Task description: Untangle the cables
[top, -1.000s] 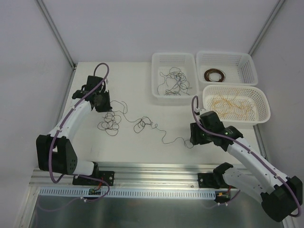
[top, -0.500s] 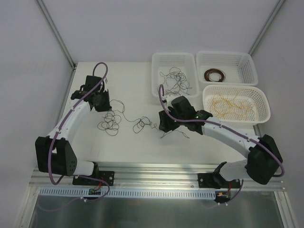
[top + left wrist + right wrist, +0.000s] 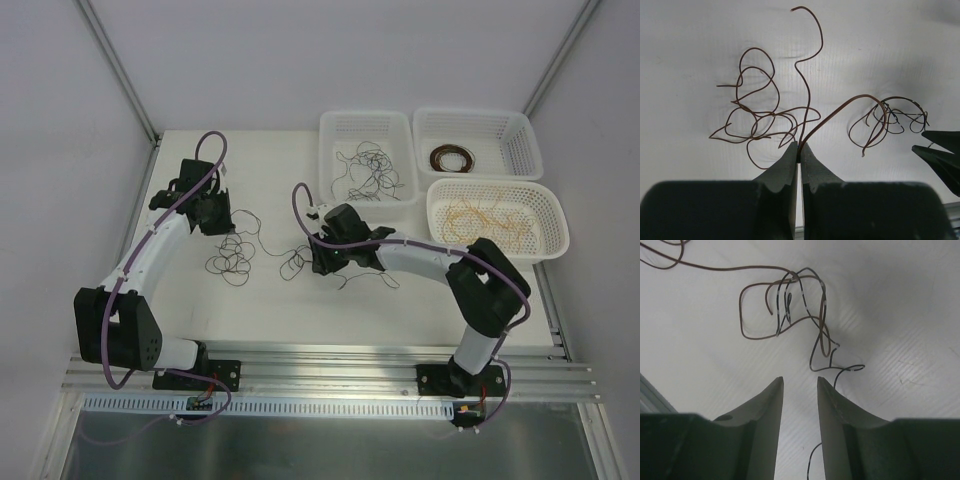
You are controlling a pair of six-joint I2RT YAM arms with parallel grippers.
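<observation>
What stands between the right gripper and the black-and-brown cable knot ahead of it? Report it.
Nothing visible. The right gripper is open, and only bare table lies between it and the cable knot. The left gripper is shut on a brown cable.

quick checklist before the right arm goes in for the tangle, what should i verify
1. left gripper shut on the brown wire: ok.
2. right gripper open: ok.
3. knot lies ahead of the right gripper, roughly centred: ok.
4. black wire free of the brown wire: not ok, they loop through each other at the knot.
5. Wire already between the right gripper's fingers: not ok, the gap holds nothing yet.
6. Right gripper's height above the table: cannot tell.
</observation>
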